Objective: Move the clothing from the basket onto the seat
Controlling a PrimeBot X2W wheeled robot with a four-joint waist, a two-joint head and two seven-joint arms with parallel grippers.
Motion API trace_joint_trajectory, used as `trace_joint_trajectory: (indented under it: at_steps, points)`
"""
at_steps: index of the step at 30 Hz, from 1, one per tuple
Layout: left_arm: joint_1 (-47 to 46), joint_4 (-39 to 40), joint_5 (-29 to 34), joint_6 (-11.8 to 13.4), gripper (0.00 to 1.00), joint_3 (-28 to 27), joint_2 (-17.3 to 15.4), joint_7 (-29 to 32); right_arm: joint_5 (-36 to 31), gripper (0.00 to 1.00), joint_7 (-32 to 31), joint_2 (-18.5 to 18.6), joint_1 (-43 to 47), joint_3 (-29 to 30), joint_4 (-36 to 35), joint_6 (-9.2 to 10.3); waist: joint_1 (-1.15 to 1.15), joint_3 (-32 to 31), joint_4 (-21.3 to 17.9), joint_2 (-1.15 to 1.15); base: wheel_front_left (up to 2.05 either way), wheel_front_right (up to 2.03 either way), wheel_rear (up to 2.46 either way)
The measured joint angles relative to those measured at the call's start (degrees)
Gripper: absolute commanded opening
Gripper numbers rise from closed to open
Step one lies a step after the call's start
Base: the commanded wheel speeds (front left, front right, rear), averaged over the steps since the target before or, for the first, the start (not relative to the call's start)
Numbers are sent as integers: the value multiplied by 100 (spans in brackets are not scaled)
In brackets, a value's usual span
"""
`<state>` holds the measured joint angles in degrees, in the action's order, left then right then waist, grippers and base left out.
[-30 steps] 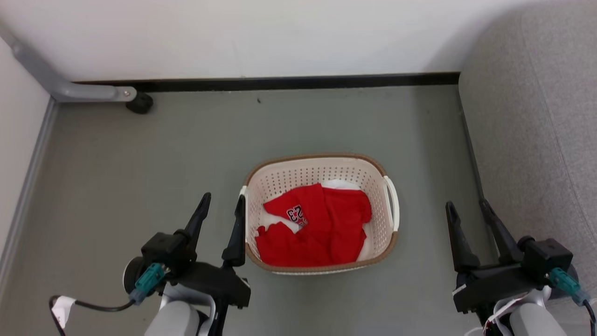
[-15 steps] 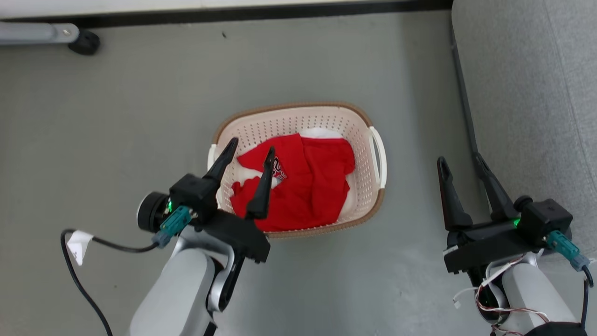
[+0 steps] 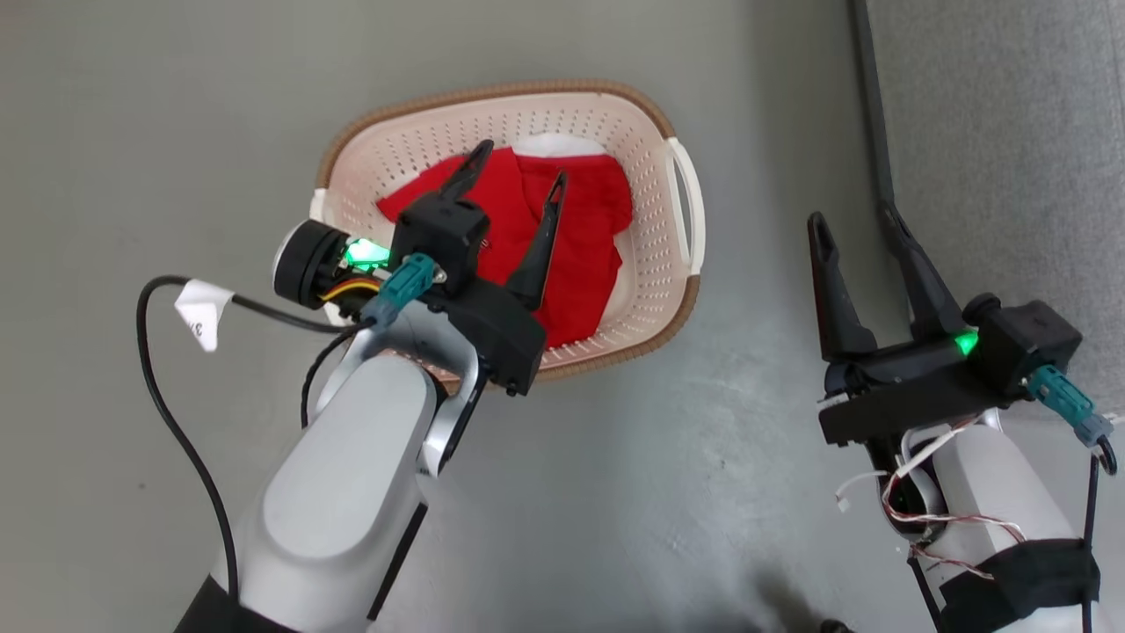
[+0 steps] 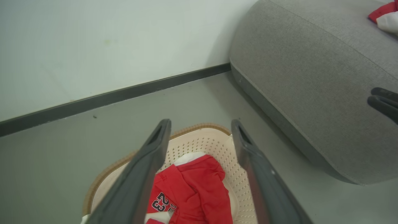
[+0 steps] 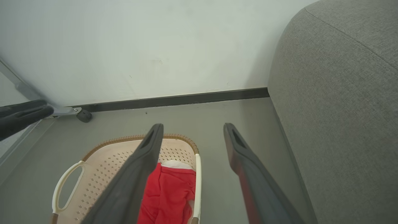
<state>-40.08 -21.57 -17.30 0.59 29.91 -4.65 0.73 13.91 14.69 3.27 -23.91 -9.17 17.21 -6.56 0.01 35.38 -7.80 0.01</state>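
Head view has the left fingers (image 3: pixel 540 237) spread wide and empty, poised over the basket (image 3: pixel 655 255), with the red clothing (image 3: pixel 584 220) directly beneath and between their tips. The left wrist view agrees: the clothing (image 4: pixel 189 193) lies crumpled in the basket's bottom below the two open fingers, its black number showing by the left one, and no contact is visible yet.

One second ago these fingers stood outside the basket, beside its left rim. Half a second ago they crossed its near-left corner, and now they reach well over the jersey. The reach is nearly done, I judge; what remains is a descent into the fabric and a pinch.

The right fingers (image 3: pixel 833 290) are likewise parted and holding nothing. They have moved lower, still right of the basket on the side of the seat (image 3: pixel 1011 132), with bare floor (image 3: pixel 756 369) between them and the basket.

The wall and skirting have left the head view and the basket sits higher in it. That is the camera tipping downward, not the basket sliding. Some red and white cloth (image 4: pixel 384 12) already lies on the seat, far beyond the left fingers.
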Motion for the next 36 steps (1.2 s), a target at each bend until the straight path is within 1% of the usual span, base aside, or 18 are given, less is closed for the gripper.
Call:
trace_joint_trajectory:
  at_steps: [3, 5, 9, 10, 11, 13, 19, 22, 32, 36]
  points:
    - [-177, -156, 68, 85, 100, 41, 1, 218, 105, 100, 0, 0, -125, -158, 0, 2, 0, 223, -72, 0, 0, 0, 0]
    - [-297, -252, 134, 99, 100, 65, -2, 331, 202, 100, 0, -1, -190, -285, 0, 20, 0, 360, -124, 0, 0, 0, 0]
    - [-561, -479, 188, 148, 100, 102, 11, 610, 403, 100, 0, -2, -293, -472, 1, 109, -1, 600, -231, 0, 0, 0, 0]
    - [-617, -553, 189, 181, 100, 100, 19, 693, 435, 100, 0, -1, -308, -510, 3, 113, 0, 652, -258, 0, 0, 0, 0]
    - [-671, -632, 209, 211, 100, 103, 22, 789, 464, 100, 0, 0, -331, -566, 4, 157, -1, 704, -286, 0, 0, 0, 0]
    - [-770, -764, 297, 301, 100, 99, 25, 947, 535, 100, 0, -1, -388, -668, 2, 165, -1, 801, -338, 0, 0, 0, 0]
    - [-1092, -1076, 445, 428, 100, 110, 42, 1400, 783, 100, 0, -2, -540, -875, 2, 311, -1, 1082, -491, 0, 0, 0, 0]
    - [-1210, -1245, 447, 498, 100, 29, 43, 1627, 886, 100, 0, -2, -597, -951, 1, 360, -1, 1212, -568, 0, 0, 0, 0]
    - [-1631, -1610, 493, 598, 100, -215, 42, 2143, 1089, 100, 0, -4, -676, -1150, 2, 505, -1, 1628, -786, -1, 0, 0, 0]
    - [-1747, -1739, 509, 603, 100, -314, 43, 2291, 1089, 100, 0, -7, -810, -1211, 1, 504, -1, 1826, -854, -1, 0, 0, 0]
